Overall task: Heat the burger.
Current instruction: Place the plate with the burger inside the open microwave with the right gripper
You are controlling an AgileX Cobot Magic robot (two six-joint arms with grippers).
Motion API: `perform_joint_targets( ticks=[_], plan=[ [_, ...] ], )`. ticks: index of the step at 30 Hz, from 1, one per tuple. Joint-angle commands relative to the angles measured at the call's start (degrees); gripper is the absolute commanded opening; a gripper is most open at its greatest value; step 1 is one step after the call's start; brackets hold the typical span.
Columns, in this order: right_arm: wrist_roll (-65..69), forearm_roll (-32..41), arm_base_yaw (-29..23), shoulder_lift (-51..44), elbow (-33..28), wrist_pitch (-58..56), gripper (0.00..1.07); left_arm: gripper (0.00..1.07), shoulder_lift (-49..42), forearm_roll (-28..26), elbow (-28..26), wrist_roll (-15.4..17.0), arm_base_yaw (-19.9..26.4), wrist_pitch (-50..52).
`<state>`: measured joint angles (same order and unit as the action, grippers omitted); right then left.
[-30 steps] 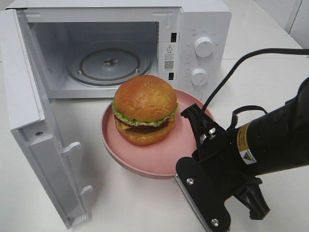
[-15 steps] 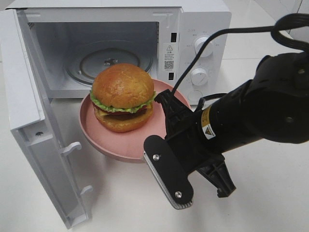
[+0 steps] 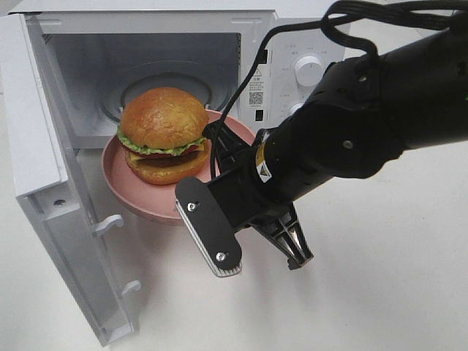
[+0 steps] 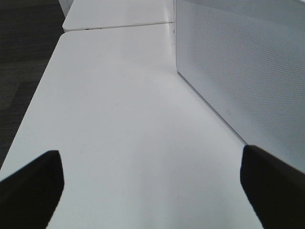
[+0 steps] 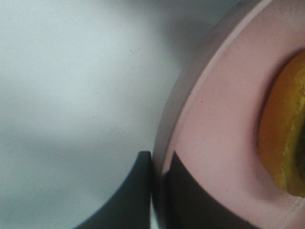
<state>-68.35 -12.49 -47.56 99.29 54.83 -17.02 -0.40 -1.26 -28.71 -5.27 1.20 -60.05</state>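
One tall round burger with golden-brown bun, green lettuce and dark patty layers is sitting on a round pink plate, well inside its rim. Plate and burger are hanging at the open mouth of a white microwave oven. The plate's far edge is overlapping the cavity's front sill, in front of the round glass turntable.

One black right arm is reaching in from the right. The right jaws are clenching the plate's near-right rim; in the right wrist view one dark fingertip is lying outside the rim and the other inside, on the pink surface. One small yellow-and-black label is showing on the arm, its print too small to read.

One white oven door is standing swung wide open to the left, with two white latch hooks projecting from its edge.

Markings on the oven front:
- One white sticker carrying a QR code under a warning symbol, its text unreadable.
- One white upper dial ringed with fine grey print, also unreadable.

The left jaws are standing released, grasping nothing. Their two dark fingertips are wide apart over the white counter, beside the oven's perforated white side wall.
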Motion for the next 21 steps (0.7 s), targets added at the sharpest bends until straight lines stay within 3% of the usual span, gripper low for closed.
perform_joint_targets(
  ticks=[1, 21],
  plan=[
    [0.7, -0.2, 0.3, 0.5, 2.8, 2.1, 0.0, 0.93, -1.0, 0.1, 0.2, 0.2, 0.1, 0.5],
    [3.5, 0.2, 3.0, 11.5, 18.6, -3.1, 0.0, 0.93, -1.0, 0.1, 0.2, 0.2, 0.1, 0.5]
  ],
)
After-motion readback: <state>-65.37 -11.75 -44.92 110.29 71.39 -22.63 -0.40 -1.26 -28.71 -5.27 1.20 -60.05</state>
